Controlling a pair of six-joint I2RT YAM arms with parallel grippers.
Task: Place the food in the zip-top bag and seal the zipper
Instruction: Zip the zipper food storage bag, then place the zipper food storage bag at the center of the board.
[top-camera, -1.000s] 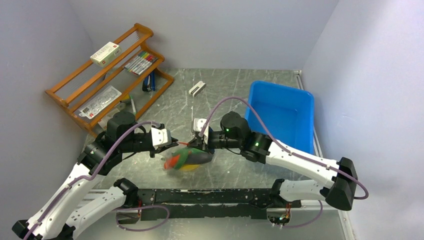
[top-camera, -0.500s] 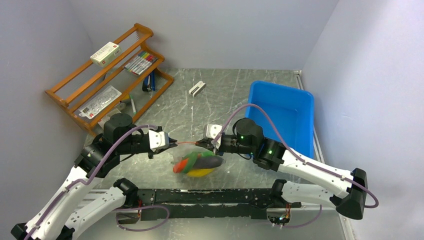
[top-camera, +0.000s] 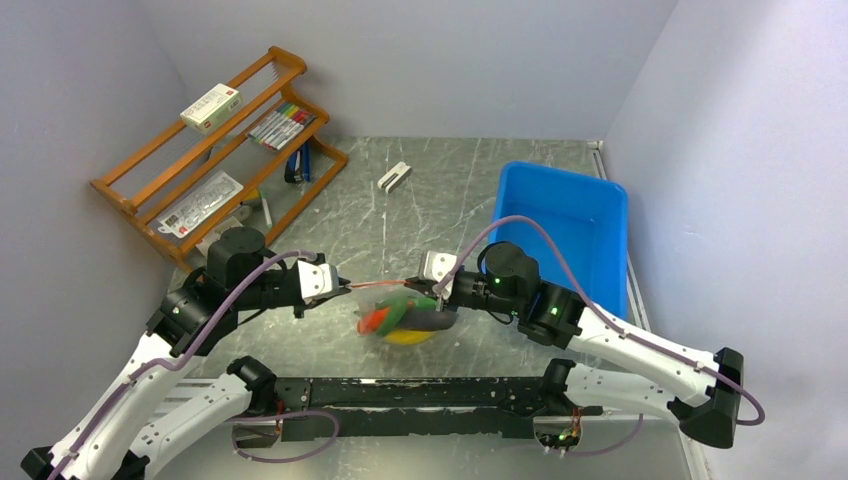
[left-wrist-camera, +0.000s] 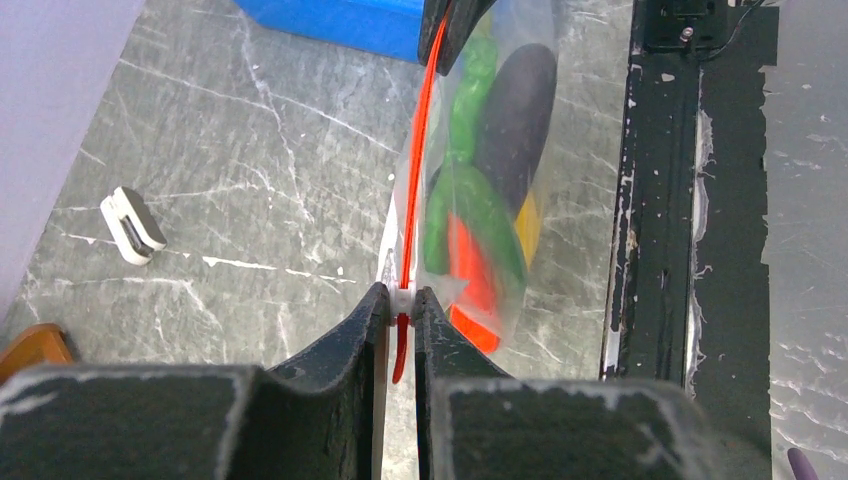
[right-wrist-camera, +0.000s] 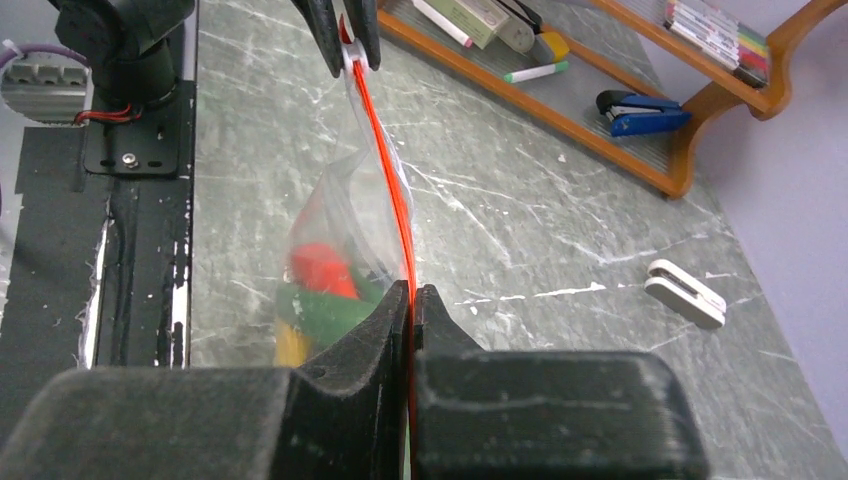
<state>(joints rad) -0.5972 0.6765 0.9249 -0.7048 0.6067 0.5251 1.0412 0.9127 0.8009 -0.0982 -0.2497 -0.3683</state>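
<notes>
The clear crinkly plastic zip-top bag (top-camera: 405, 318) hung just above the grey marbled bench (top-camera: 440, 170), between the two arms and near the front edge. The left fingers (left-wrist-camera: 375, 320) were pinched tight on a little white tab (left-wrist-camera: 401, 298) at one end of the thin red-orange zipper (left-wrist-camera: 420, 170). The right fingers (right-wrist-camera: 395, 320) were squeezed shut on the same zipper further along, so the strip made a straight line between them. The food sat low inside the bag. Just in front of the bag lay a long black rail (top-camera: 420, 392). Behind the right arm stood a big blue plastic bin (top-camera: 560, 225), well apart from the bag. In the far left corner leaned an orange-brown wooden rack (top-camera: 150, 195) holding a white box (top-camera: 211, 107), a row of coloured pens (top-camera: 280, 125) and a blue stapler (right-wrist-camera: 640, 110). A small white clip (top-camera: 394, 177) lay on the bench between the rack and the bin, far from the bag. I counted one bag, one bin, one rack, two boxes, one stapler and one clip. The pens were too small to count. In the bag I could see one dark purple eggplant (left-wrist-camera: 520, 110), one long green pod (left-wrist-camera: 470, 150), one red-orange chili (left-wrist-camera: 470, 270) and one yellow piece (left-wrist-camera: 528, 225).
</notes>
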